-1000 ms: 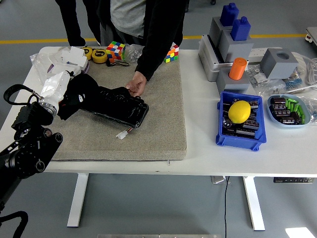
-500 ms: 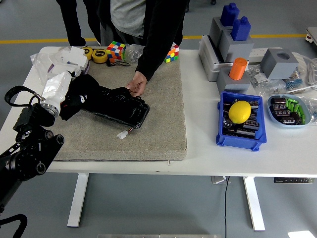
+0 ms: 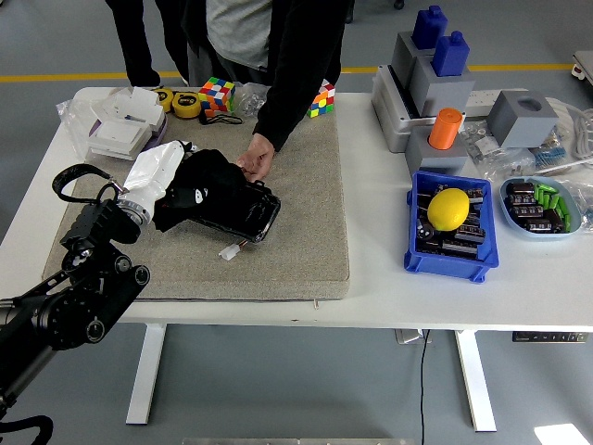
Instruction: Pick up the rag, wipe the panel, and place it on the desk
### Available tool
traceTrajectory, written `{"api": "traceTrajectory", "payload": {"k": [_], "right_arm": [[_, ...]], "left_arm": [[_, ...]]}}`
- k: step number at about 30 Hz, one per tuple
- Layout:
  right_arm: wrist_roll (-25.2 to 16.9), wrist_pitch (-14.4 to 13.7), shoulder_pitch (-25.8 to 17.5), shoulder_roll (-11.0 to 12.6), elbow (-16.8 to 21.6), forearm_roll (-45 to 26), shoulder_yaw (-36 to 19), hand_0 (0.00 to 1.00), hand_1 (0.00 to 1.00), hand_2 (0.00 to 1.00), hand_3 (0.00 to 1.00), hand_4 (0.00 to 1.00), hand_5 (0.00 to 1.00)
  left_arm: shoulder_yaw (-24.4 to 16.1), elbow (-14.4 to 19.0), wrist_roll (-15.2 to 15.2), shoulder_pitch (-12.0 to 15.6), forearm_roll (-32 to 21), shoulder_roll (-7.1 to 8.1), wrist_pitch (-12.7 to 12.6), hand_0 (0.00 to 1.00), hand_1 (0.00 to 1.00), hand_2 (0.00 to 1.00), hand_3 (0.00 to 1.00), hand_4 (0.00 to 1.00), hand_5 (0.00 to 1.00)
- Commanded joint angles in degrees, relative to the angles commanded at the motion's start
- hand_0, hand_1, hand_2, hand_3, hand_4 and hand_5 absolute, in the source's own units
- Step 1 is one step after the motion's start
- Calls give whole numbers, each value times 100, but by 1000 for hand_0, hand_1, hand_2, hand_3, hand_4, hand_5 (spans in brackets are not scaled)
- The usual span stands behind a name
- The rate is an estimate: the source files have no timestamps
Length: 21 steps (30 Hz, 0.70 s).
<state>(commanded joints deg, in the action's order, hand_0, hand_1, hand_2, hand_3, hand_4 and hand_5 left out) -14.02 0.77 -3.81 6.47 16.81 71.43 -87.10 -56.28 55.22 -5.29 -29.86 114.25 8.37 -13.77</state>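
In the head view, the left hand (image 3: 153,176), wrapped in a white covering, gripped a dark rag (image 3: 199,181) and pressed it onto the left end of the glossy black panel (image 3: 236,209); the fingers themselves were hidden under the cloth, though they appeared closed on it. The panel lay slanted on the grey mat (image 3: 278,250), its long axis running from ten o'clock toward four o'clock, with a small white connector (image 3: 230,250) just beside its lower edge. A person's hand (image 3: 255,158) rested on the panel's far edge at about twelve o'clock of it, seemingly steadying it. To wipe well, the stroke would best run along the panel's length toward four o'clock, with the rag kept flat and clear of that hand and the connector. The right hand was out of sight. The mat covered the left half of the white table (image 3: 371,278); at three o'clock stood a blue bin (image 3: 417,255) holding a yellow lemon (image 3: 447,208), and puzzle cubes (image 3: 216,95) sat at twelve. Beyond was grey floor with a yellow line (image 3: 56,78).
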Motion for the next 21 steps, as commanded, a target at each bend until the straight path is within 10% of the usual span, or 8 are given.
{"api": "traceTrajectory", "payload": {"k": [21], "right_arm": [[0, 1, -3, 17, -7, 1, 49, 589, 564, 479, 520, 910, 364]], "left_arm": [[913, 635, 47, 37, -335, -143, -23, 183, 164, 291, 547, 714, 2]]}}
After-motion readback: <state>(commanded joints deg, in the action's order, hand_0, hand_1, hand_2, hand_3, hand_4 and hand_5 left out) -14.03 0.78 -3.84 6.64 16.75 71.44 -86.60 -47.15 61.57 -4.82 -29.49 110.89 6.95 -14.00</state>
